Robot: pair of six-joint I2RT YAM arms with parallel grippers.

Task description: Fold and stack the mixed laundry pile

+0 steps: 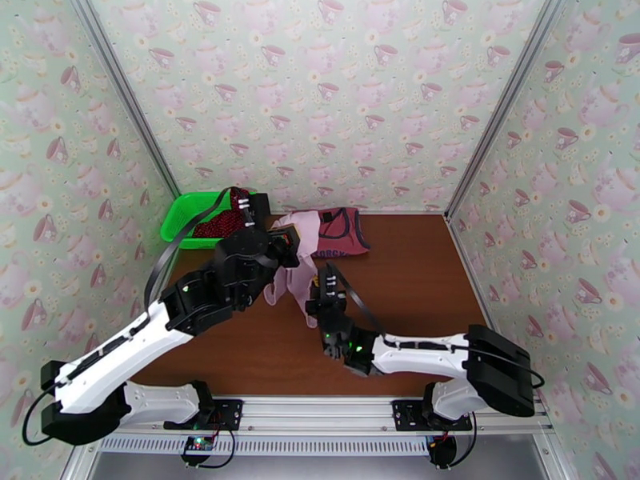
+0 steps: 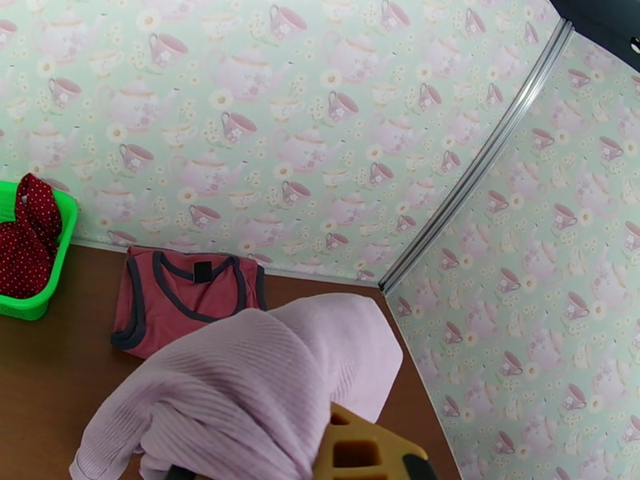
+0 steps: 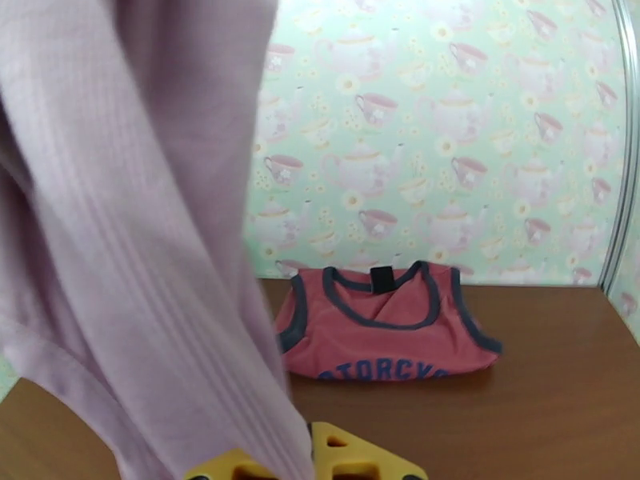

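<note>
Top external gives me three garments: one tank top (image 1: 344, 234) flat at the back of the table (image 1: 416, 274), one dotted cloth (image 1: 222, 226) in the single green basket (image 1: 180, 218), and one pale pink piece (image 1: 298, 274) lifted, with the left gripper (image 1: 290, 243) pinching its top and the right gripper (image 1: 314, 307) clamped low on it.

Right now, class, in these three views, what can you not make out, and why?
Left gripper: left wrist view, fingertips buried under the pink garment.
Right gripper: right wrist view, finger bases cut off by the bottom edge.
Tank top lettering: right wrist view, partly tucked under the fold.
Green basket: left wrist view, cut by the left edge.
Dotted cloth: top view, small, partly behind the left arm.
</note>
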